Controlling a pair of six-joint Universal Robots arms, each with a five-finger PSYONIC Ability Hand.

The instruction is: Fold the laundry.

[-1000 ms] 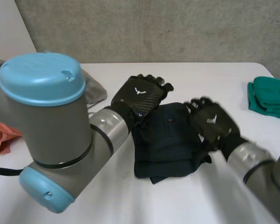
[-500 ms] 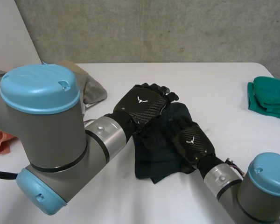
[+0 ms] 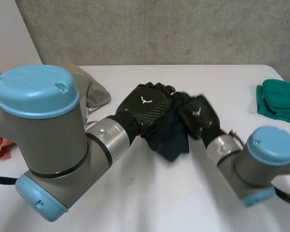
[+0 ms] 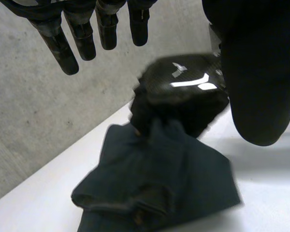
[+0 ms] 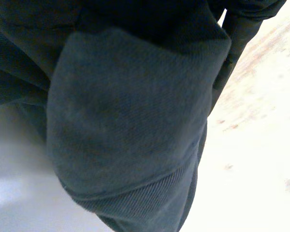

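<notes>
A dark navy garment (image 3: 175, 139) hangs bunched just above the white table (image 3: 150, 203). My right hand (image 3: 195, 113) is shut on its upper edge and lifts it. In the left wrist view the right hand (image 4: 183, 94) shows with its fingers curled into a fold of the garment (image 4: 159, 183), which drapes down to the table. My left hand (image 3: 146, 107) is open beside it, over the garment's left side, with its fingers (image 4: 63, 46) straight and holding nothing. In the right wrist view the garment (image 5: 125, 121) lies over the right palm.
A folded green cloth (image 3: 280, 101) lies at the table's right edge. A beige-grey cloth (image 3: 94, 92) sits at the back left behind my left arm, and an orange cloth (image 3: 2, 145) lies at the far left. A concrete wall stands behind the table.
My right hand has swung in over the flat garment, closed on it and pulled it up and back into a bunch. My left hand has stayed open in nearly the same place.
</notes>
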